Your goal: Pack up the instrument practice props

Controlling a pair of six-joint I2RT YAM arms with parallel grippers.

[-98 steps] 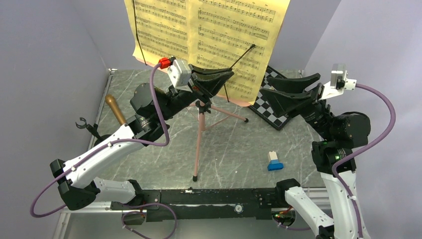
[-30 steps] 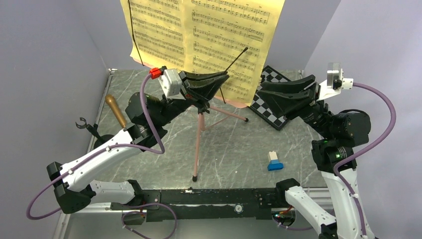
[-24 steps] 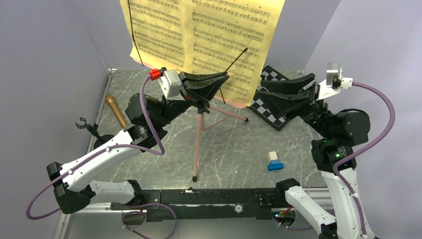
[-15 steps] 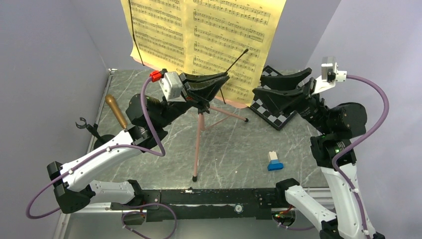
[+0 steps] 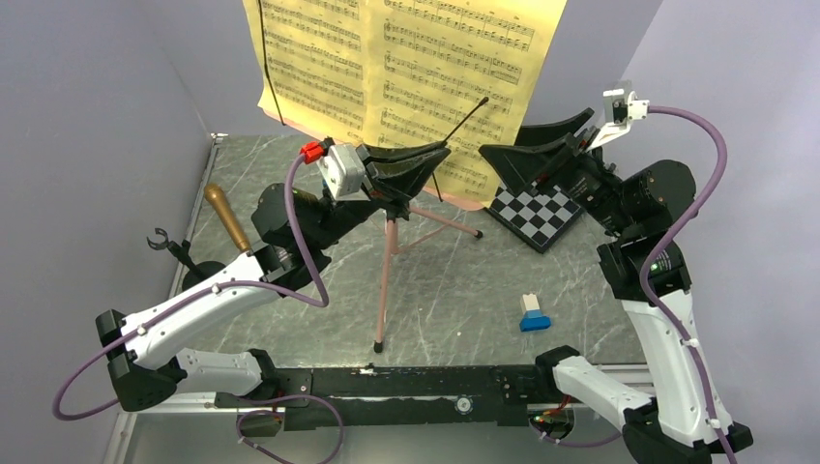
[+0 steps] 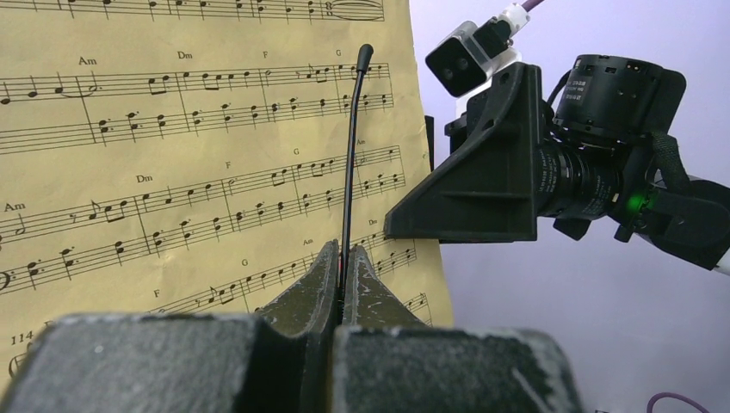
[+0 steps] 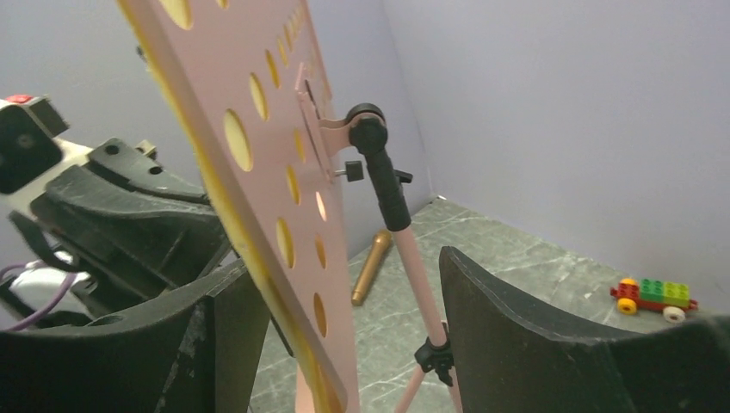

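Now yellow pages (image 5: 406, 58) rest on pink stand (image 5: 385, 280).

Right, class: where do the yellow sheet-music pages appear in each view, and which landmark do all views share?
Top external: yellow sheet-music pages, top centre.
Left wrist: they fill the left half.
Right wrist: only a thin yellow edge along the pink desk, centre-left.
Shared landmark: the left claw, shut on the black wire.

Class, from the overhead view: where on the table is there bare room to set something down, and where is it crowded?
Free: the marble table between the pink stand's near leg and the blue-and-white brick, and between that leg and the left arm. Crowded: the back, where sheet music and chessboard meet.
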